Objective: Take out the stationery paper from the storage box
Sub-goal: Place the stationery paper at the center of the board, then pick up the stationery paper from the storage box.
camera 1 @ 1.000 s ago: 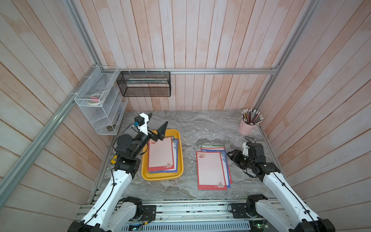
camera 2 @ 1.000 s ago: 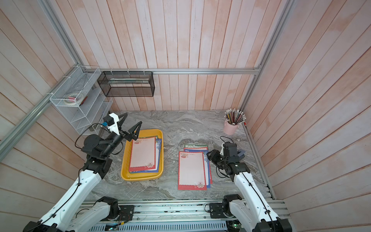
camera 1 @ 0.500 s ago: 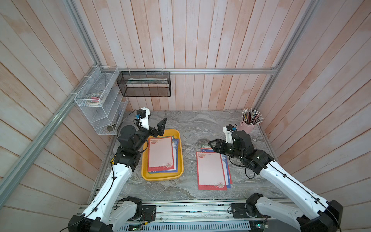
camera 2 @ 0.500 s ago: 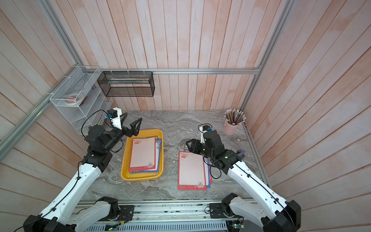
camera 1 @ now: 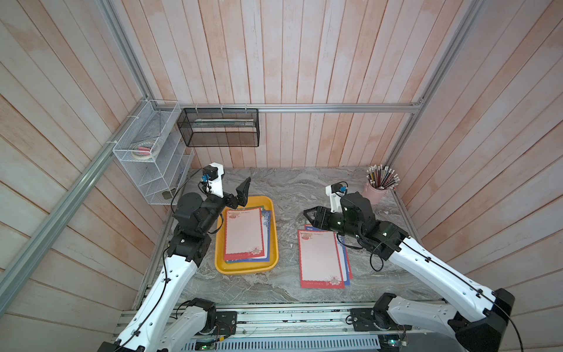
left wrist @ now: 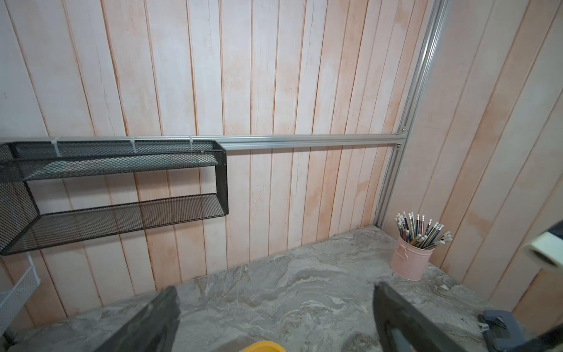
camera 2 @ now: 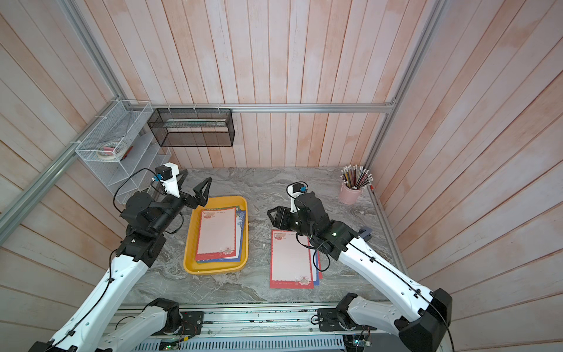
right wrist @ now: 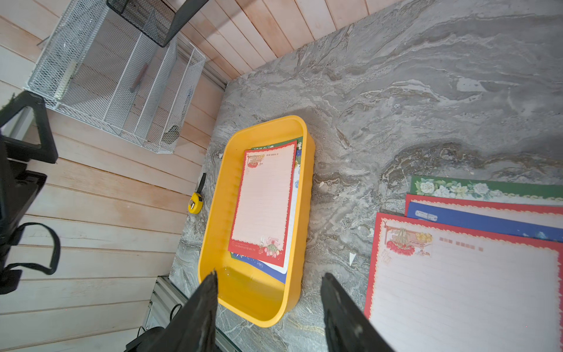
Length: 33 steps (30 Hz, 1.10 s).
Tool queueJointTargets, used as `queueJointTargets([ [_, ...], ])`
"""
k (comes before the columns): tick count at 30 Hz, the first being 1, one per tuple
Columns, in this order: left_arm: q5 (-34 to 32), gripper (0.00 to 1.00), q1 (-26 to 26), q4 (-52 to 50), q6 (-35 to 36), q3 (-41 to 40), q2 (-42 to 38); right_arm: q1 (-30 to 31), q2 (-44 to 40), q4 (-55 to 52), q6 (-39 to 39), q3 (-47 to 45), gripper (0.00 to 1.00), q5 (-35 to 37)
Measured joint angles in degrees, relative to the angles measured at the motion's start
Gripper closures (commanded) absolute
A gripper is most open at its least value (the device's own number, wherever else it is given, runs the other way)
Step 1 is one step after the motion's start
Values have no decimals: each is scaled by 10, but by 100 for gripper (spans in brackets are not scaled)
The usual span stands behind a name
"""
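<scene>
Several stationery paper (camera 1: 243, 236) sheets lie in storage box (camera 1: 220, 259); left jaws wide above its far rim, right jaws part-open nearby.

Bright, even light, soft shadows (right gripper (right wrist: 270, 274) blurs close-up).

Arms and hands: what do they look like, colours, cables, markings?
The left arm and right arm have white links, black joints and loose black cables. Each wrist carries a white camera mount with a blue connector. The left hand and right hand are black, with triangular fingers. No markings are readable.
</scene>
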Motion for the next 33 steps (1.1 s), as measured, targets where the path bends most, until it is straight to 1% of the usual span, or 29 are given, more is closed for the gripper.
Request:
queueJointTargets([
  [2, 0, 2, -2, -38, -16, 29, 14, 0, 18, 5, -12, 1, 45, -3],
  [5, -4, 4, -3, -87, -35, 42, 22, 2, 48, 13, -29, 1, 45, -16],
  [10, -37, 9, -3, -181, -62, 41, 69, 3, 93, 41, -53, -5, 44, -37],
  [16, -92, 10, -3, -252, -106, 9, 153, 3, 137, 83, -75, -11, 42, -39],
  [21, -134, 9, -3, -286, -139, -8, 228, 3, 179, 123, -98, -21, 42, -43],
  [24, -155, 8, 0, -287, -154, -21, 250, 3, 203, 143, -111, -30, 42, -47],
  [28, -166, 6, 11, -291, -170, -30, 271, 2, 233, 166, -125, -39, 41, -60],
  [33, -176, 0, 17, -292, -183, -30, 317, -6, 256, 186, -136, -43, 41, -89],
])
